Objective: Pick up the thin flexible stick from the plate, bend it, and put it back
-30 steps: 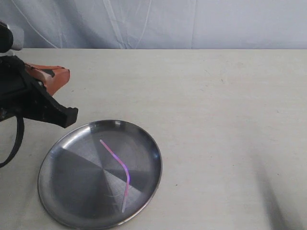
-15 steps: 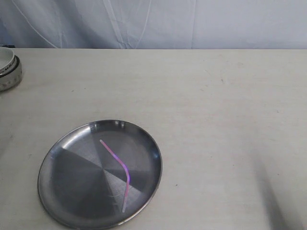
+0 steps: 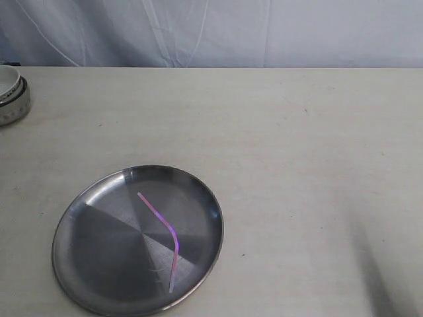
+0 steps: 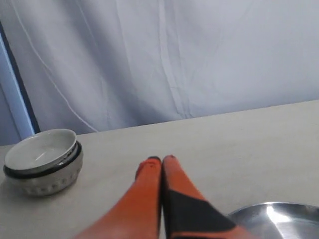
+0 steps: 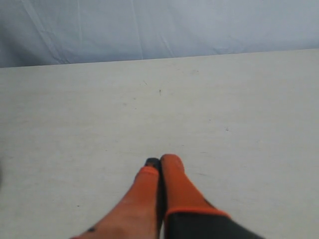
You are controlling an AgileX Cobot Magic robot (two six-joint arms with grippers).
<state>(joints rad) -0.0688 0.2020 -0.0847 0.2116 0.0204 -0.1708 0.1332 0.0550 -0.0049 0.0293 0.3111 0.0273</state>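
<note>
The thin kinked pink-purple translucent stick (image 3: 165,231) runs near-to-far across the round shiny steel plate (image 3: 89,254), nearer the closed, empty left end effector (image 4: 161,160) than the closed right end effector (image 5: 160,160).

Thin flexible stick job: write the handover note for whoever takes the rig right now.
Left gripper: fingers shut, empty, above the table near the plate.
Right gripper: fingers shut, empty, over bare table.
Thin flexible stick: lies inside the plate, kinked mid-length, nothing touching it.
Done: pick, bend and return look complete.
Left: likely nothing; check that the kink is enough.
</note>
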